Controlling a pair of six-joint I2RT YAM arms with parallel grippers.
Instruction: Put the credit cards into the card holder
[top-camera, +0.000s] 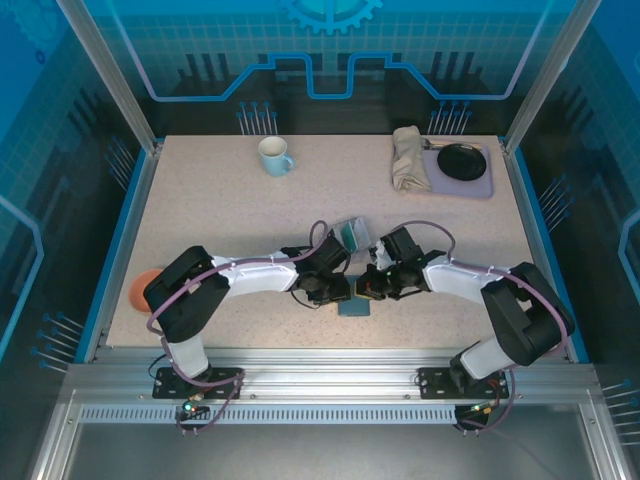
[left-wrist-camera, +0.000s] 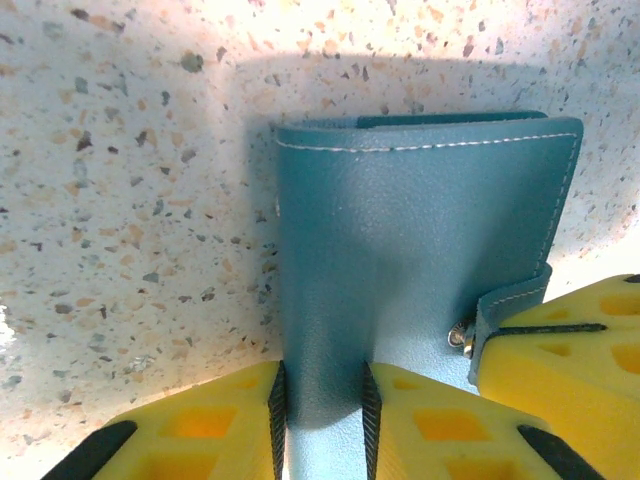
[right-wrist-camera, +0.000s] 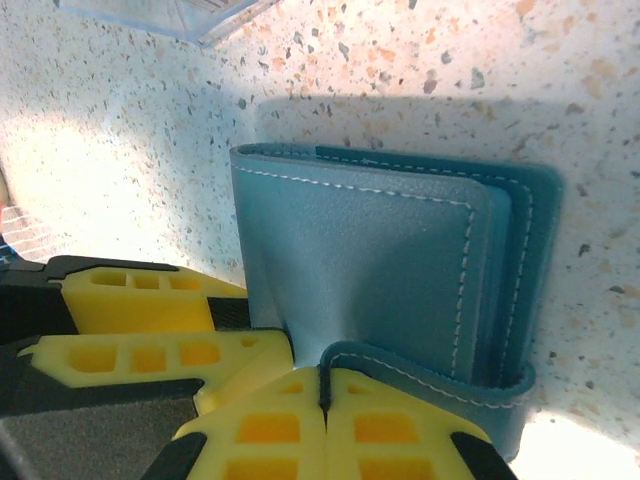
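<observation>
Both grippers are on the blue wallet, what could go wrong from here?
The right gripper pinches only the thin snap strap of the card holder; it may slip out when pulled. The left gripper grips the cover close beside it, so the two might collide. With both grippers busy, releasing one to fetch the credit cards could let the holder shift.

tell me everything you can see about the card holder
The card holder is a small blue-teal folding wallet, soft and leather-like, with pale stitching and layered inner leaves at one edge. It lies folded on the speckled table near the front edge, between the arms. The right gripper pinches its snap strap; the left gripper straddles its cover.
</observation>
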